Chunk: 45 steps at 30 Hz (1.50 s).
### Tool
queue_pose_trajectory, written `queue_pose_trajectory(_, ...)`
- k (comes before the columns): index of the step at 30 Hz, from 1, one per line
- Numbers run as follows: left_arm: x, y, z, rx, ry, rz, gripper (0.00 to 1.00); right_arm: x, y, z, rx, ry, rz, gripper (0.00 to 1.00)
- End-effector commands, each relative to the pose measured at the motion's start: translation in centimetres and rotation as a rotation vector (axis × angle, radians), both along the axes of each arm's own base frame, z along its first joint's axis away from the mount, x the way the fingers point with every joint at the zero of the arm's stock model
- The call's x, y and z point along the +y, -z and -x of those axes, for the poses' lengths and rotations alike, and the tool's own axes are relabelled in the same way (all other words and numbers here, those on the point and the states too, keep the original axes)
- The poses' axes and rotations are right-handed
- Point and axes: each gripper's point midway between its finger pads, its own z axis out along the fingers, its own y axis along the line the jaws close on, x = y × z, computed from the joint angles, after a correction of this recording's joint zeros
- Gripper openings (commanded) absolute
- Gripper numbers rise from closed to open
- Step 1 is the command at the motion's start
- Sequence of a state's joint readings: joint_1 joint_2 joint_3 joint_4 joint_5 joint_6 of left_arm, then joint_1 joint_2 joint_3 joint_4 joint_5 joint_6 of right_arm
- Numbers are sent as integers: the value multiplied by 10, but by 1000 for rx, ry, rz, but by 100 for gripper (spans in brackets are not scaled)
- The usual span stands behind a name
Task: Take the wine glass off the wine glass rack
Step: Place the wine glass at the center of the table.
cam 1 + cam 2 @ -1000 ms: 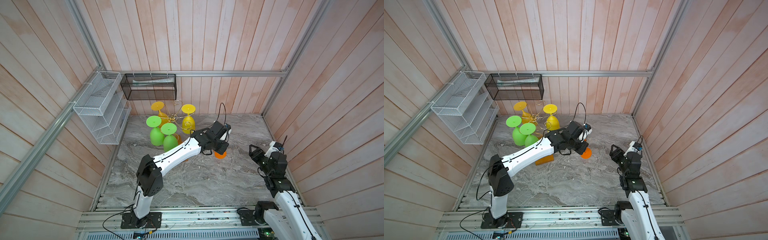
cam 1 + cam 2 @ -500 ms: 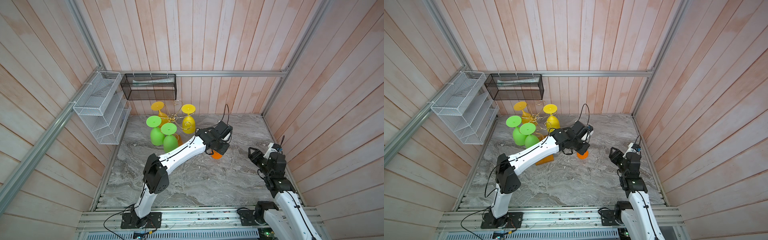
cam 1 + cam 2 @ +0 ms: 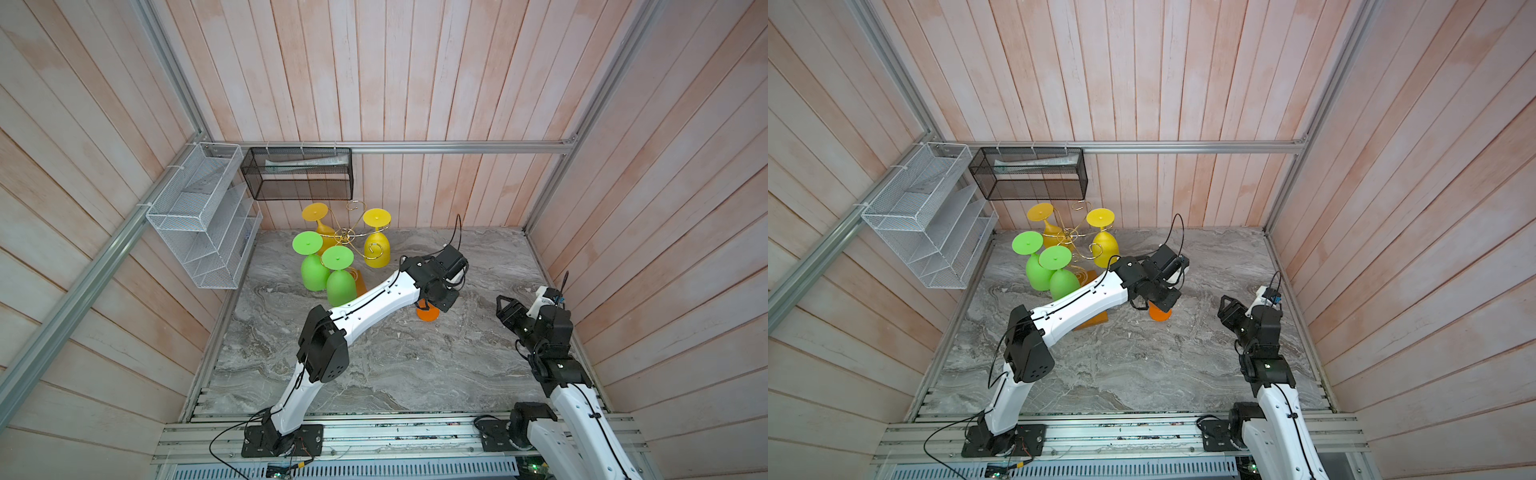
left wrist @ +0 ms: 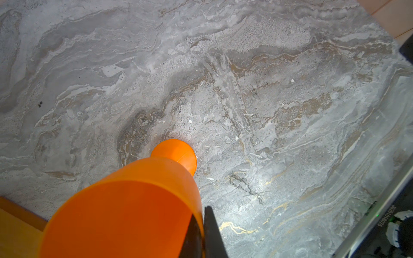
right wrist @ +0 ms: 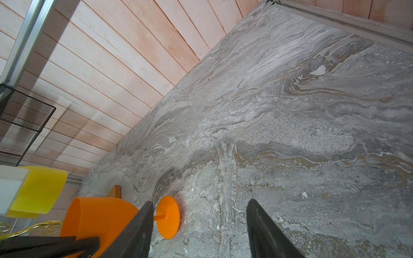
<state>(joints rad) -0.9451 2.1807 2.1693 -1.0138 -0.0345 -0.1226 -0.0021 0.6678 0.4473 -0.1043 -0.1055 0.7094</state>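
Observation:
An orange wine glass point(image 3: 428, 314) point(image 3: 1160, 314) hangs upright right of the wine glass rack, foot down close to the marble; contact cannot be told. My left gripper point(image 3: 438, 298) point(image 4: 201, 214) is shut on its rim, one finger inside the bowl point(image 4: 125, 212), one outside. The gold-wire wine glass rack point(image 3: 347, 235) point(image 3: 1073, 235) stands at the back left on an amber base point(image 3: 1094, 322), with two green glasses point(image 3: 313, 270) and two yellow glasses point(image 3: 376, 249) hanging bowl down. My right gripper point(image 3: 505, 309) point(image 5: 200, 202) is open and empty, right of the orange foot point(image 5: 168, 220).
A white wire-mesh shelf point(image 3: 199, 216) hangs on the left wall and a black mesh basket point(image 3: 297, 178) on the back wall above the rack. Wooden walls close three sides. Metal rails point(image 3: 374, 432) run along the front edge.
My left arm has carried the orange glass a little leftward and lower, and its elbow has swung right. The right arm has barely moved.

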Motion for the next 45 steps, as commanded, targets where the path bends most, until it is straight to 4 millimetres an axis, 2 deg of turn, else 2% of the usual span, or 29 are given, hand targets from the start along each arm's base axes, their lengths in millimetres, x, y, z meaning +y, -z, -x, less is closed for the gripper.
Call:
queue_pose_trajectory(1, -12, 0, 11, -12, 38, -16, 5, 1, -5, 2, -9, -6, 14, 63)
queue_pose_trajectory(8, -16, 5, 11, -10, 42, -27, 10, 1, -5, 2, -6, -11, 19, 63)
queue_pose_trajectory(18, -20, 7, 9, -19, 51, -44, 35, 2, -4, 2, -3, -12, 18, 63)
queue_pose_trajectory(23, -23, 1, 7, -34, 52, -32, 48, 1, -5, 3, -4, -8, 25, 63)
queue_pose_trajectory(34, -27, -30, 6, -96, 56, 38, 70, 2, -7, 4, -6, -22, 36, 66)
queue_pose_trajectory(37, -27, -45, 5, -122, 49, 72, 76, 3, -8, 5, -8, -30, 40, 67)
queue_pose_trajectory(45, -21, -94, 5, -217, 21, 188, 81, 11, -6, 8, -4, -52, 38, 69)
